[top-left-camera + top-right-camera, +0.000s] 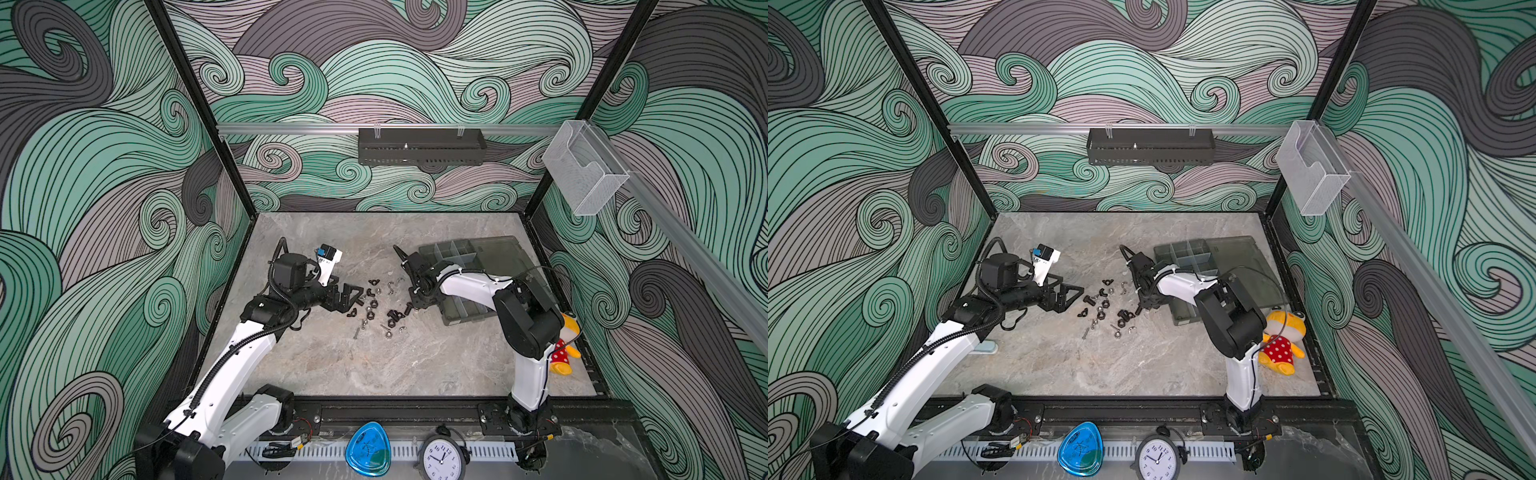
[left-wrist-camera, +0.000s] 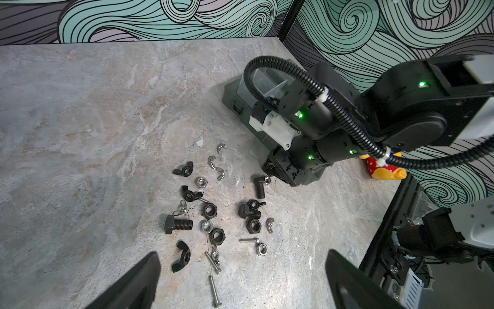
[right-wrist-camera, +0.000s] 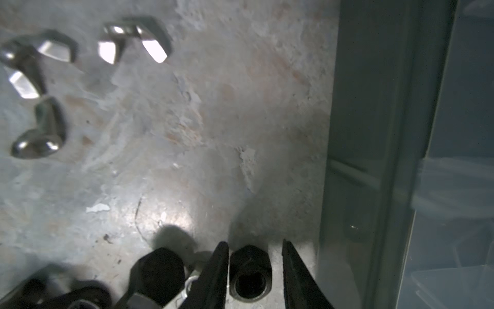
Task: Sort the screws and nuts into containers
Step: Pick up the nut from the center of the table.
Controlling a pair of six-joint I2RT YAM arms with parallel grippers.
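In both top views the screws (image 1: 356, 332) (image 1: 1086, 332) and nuts (image 1: 376, 303) (image 1: 1105, 303) lie loose in the middle of the table (image 1: 374, 365), between the two arms. The containers (image 1: 440, 253) (image 1: 1177, 251) sit on the right, with the lid open.

In the left wrist view the left gripper (image 2: 243, 254) is spread wide with nothing in it.

In the right wrist view the right gripper (image 3: 254, 242) has a finger on each side of a black nut (image 3: 250, 275) beside the box wall (image 3: 374, 133). It is not squeezing the nut.
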